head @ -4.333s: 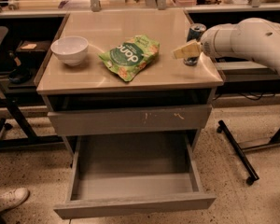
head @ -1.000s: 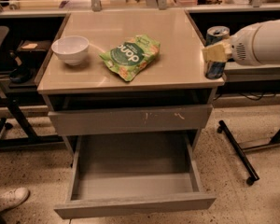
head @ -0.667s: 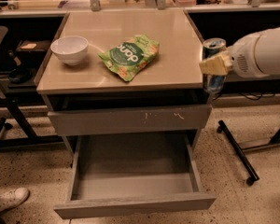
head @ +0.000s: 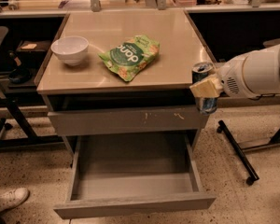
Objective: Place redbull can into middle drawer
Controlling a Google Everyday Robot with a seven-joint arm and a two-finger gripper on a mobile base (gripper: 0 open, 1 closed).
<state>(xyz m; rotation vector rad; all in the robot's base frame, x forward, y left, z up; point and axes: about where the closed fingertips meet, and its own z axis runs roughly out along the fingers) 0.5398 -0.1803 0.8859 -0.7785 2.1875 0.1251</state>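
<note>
Further out now, off the tabletop (head: 130,22) edge: end effector (head: 205,87) clamps upright redbull can (head: 207,105), middle drawer (head: 133,167) open below-left.

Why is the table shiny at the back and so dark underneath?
Camera view: light glares off the far table top; the top shades the gap beneath, so it looks black; the gripper, holding the redbull can beside the right front corner, catches light too.
</note>
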